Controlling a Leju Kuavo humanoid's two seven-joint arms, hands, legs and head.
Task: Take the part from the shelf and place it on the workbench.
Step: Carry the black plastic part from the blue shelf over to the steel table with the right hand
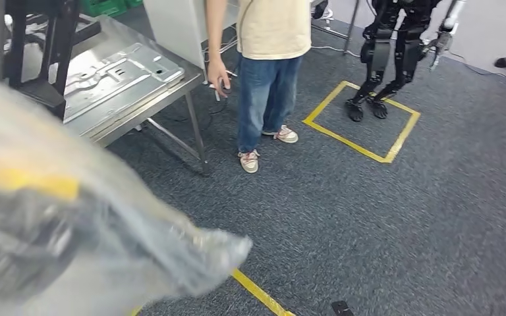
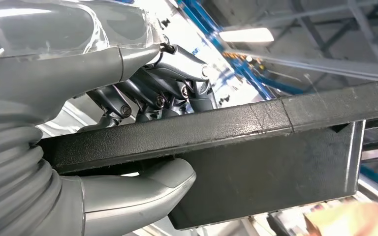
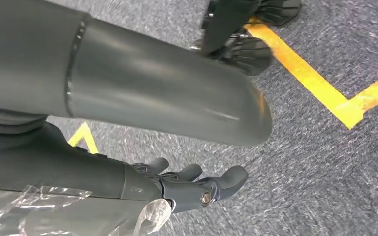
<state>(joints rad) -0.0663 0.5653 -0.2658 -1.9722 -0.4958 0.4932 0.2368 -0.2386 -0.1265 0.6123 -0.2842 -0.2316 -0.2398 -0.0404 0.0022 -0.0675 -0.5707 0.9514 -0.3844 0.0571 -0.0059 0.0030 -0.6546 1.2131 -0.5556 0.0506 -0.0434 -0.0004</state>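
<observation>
Because the part [image 2: 275, 147], a flat black moulded piece, is broad and shallow, the left hand [image 2: 142, 98] holds it by one edge, dark fingers [image 2: 177, 73] wrapped over the upper rim and the thick thumb [image 2: 147, 187] pressed up from beneath, so the piece juts out away from the wrist. That clamp looks meant to keep it level during carrying. It is off the shelf and has not yet reached the workbench [image 1: 132, 85], a metal table at the far left bearing a pressed steel sheet [image 1: 115, 69]. Beside that table stands a person [image 1: 270, 66] in jeans, and farther right another robot [image 1: 395, 52] stands within a yellow floor square [image 1: 362, 122]. Hanging low over the carpet, the right hand [image 3: 192, 184] carries nothing, its fingers loosely curled and apart, probably kept clear as a spare.
</observation>
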